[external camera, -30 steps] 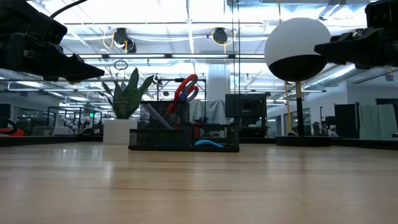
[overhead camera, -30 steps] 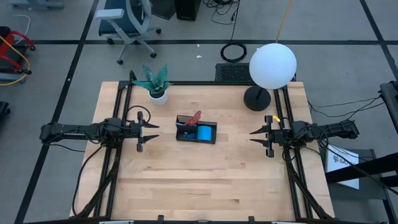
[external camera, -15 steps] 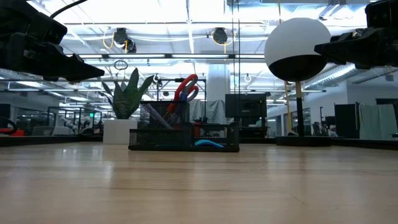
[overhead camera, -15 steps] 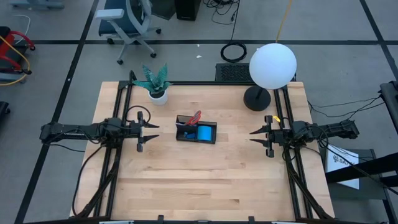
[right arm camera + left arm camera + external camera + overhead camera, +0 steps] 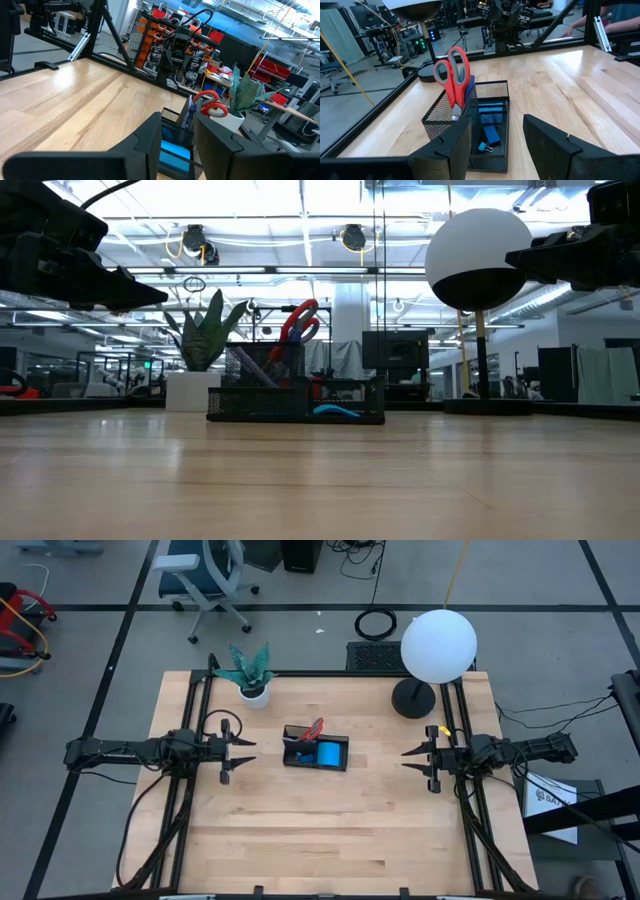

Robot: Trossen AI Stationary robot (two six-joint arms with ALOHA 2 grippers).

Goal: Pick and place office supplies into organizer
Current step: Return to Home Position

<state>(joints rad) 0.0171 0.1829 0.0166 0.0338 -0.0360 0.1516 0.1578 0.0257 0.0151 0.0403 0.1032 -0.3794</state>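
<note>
The black mesh organizer point(image 5: 340, 766) stands at the table's middle. Red-handled scissors point(image 5: 452, 75) stand handles up in its higher compartment point(image 5: 442, 117), with pens point(image 5: 188, 118) beside them. A bright blue note pad point(image 5: 328, 753) lies in the lower compartment, and a small blue block point(image 5: 491, 134) lies near it. My left gripper point(image 5: 245, 753) hovers level over the table's left side, open, nothing between its fingers. My right gripper point(image 5: 405, 759) hovers level over the right side. Its fingers stand apart by a narrower gap, also with nothing between them. Both point at the organizer from a distance.
A lamp with a white globe point(image 5: 438, 645) and a round black base point(image 5: 412, 698) stands at the back right. A potted plant point(image 5: 250, 672) stands at the back left. Black frame rails point(image 5: 190, 730) run along both sides. Bare wood lies between the organizer and the near edge.
</note>
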